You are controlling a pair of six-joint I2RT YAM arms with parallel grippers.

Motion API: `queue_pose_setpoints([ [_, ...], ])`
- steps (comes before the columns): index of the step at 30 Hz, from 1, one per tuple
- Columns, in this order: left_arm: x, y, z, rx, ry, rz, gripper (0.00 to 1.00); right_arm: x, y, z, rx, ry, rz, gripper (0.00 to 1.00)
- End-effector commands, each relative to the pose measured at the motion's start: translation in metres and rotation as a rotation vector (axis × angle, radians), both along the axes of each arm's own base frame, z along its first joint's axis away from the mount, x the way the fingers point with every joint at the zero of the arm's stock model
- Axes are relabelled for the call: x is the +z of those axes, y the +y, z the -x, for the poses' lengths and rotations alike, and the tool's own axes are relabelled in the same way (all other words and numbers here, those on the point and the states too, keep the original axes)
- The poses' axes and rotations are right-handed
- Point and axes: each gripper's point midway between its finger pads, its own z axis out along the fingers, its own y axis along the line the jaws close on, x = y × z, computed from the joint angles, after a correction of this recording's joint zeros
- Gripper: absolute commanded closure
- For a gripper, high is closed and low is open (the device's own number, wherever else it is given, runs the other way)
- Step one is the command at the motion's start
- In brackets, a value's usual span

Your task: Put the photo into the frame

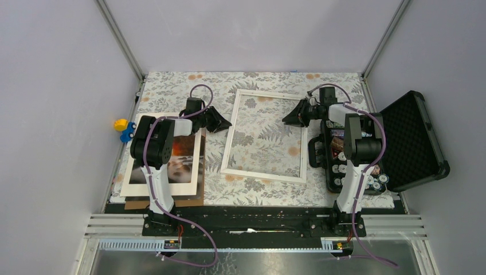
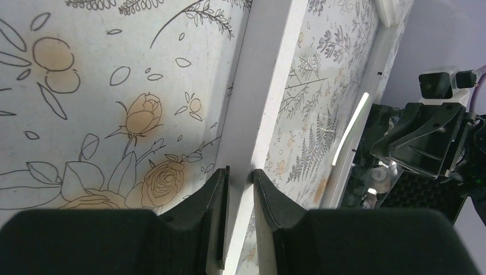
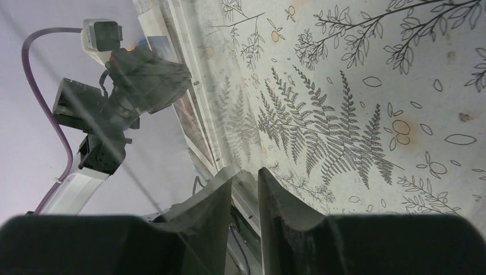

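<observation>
Frame (image 1: 263,175) lies on the desk (image 1: 172,86), its left rail clamped in the left end effector (image 2: 240,175). The right end effector (image 3: 245,177) sits slightly parted at its right rail; the photo (image 1: 186,156) lies near left.

Your left arm (image 1: 152,140) covers much of the dark landscape paper print (image 1: 186,163); the white cardboard mat (image 1: 133,180) hides most of the plain brown backing board (image 1: 134,204). Contents of the open black case (image 1: 410,143) are too small to tell.

The photo (image 1: 186,163) left of the frame (image 1: 231,130).
</observation>
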Motion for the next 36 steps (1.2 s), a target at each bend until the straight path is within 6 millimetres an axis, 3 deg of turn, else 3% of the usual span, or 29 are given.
queue_pose_setpoints([
  [1,-0.024,0.000,0.009,0.004,0.061,-0.031,0.75,0.014,0.012,0.003,0.028,-0.056,0.008,0.69],
  [6,-0.023,-0.001,0.009,0.003,0.057,-0.027,0.75,0.012,0.023,0.009,0.037,-0.060,0.050,0.69],
  [9,-0.022,-0.001,0.009,0.001,0.056,-0.026,0.75,0.010,0.024,0.009,0.038,-0.048,0.069,0.80],
  [14,-0.021,-0.001,0.009,-0.002,0.053,-0.025,0.75,0.024,0.028,0.006,0.046,-0.046,0.038,1.00],
  [23,-0.023,-0.001,0.009,-0.001,0.057,-0.026,0.75,0.054,0.034,0.009,0.073,-0.028,-0.050,1.00],
  [36,-0.023,-0.001,0.009,-0.002,0.056,-0.024,0.75,0.063,0.034,0.018,0.093,-0.012,-0.068,1.00],
])
